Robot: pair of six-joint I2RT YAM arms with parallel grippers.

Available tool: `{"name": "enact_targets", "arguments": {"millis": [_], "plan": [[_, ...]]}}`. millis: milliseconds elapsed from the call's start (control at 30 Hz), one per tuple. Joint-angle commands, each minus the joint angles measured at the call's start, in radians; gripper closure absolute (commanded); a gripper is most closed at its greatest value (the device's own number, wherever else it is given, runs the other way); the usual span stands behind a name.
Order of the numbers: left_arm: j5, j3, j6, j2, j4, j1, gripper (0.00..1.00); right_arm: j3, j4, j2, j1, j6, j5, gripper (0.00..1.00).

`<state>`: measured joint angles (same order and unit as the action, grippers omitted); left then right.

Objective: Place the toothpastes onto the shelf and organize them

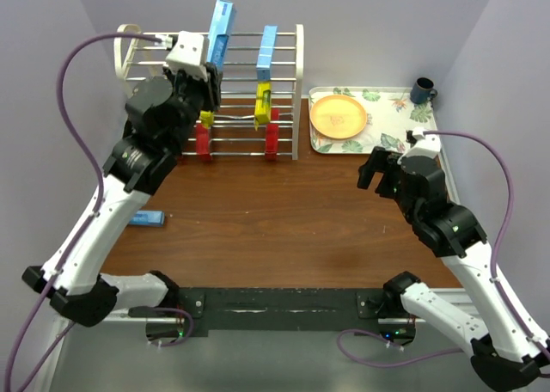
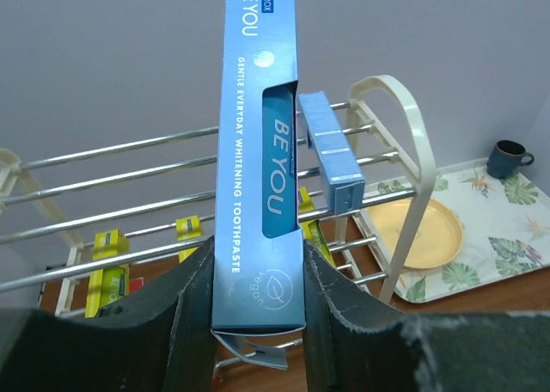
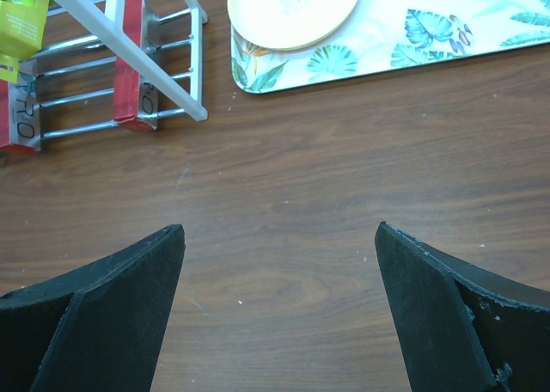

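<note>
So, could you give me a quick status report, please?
Left gripper shut on blue toothpaste, upright at top of shelf. Right gripper open, empty, above the table. Second blue carton racked close beside; third blue carton lying loose.

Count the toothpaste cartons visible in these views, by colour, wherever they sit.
Light blue cartons: 3
Yellow cartons: 3
Red cartons: 3
Total: 9 visible

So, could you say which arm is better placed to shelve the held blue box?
Left. The left gripper grips the blue box at the rack's top, while the right gripper hangs open and empty near the tray.
</note>
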<state>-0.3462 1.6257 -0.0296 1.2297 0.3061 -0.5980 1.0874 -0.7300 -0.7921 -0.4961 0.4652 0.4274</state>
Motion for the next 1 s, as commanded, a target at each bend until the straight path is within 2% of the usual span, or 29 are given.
{"name": "enact_targets", "arguments": {"millis": [0,267,400,667,967], "plan": [[-0.024,0.132,0.123,0.103,0.053,0.082,0.92,-0.012,0.061,0.013,0.005,-0.045,-0.012,0.02],[-0.001,0.236,0.206,0.270,0.073,0.179,0.93,-0.035,0.073,0.010,0.004,-0.099,-0.042,0.02],[0.013,0.327,0.204,0.361,0.105,0.194,0.91,-0.040,0.080,0.002,0.004,-0.128,-0.061,0.02],[0.004,0.364,0.215,0.455,0.099,0.214,0.88,-0.050,0.104,-0.019,0.004,-0.169,-0.075,0.02],[0.019,0.384,0.209,0.516,0.096,0.239,0.76,-0.060,0.121,-0.033,0.002,-0.175,-0.070,0.02]]}}
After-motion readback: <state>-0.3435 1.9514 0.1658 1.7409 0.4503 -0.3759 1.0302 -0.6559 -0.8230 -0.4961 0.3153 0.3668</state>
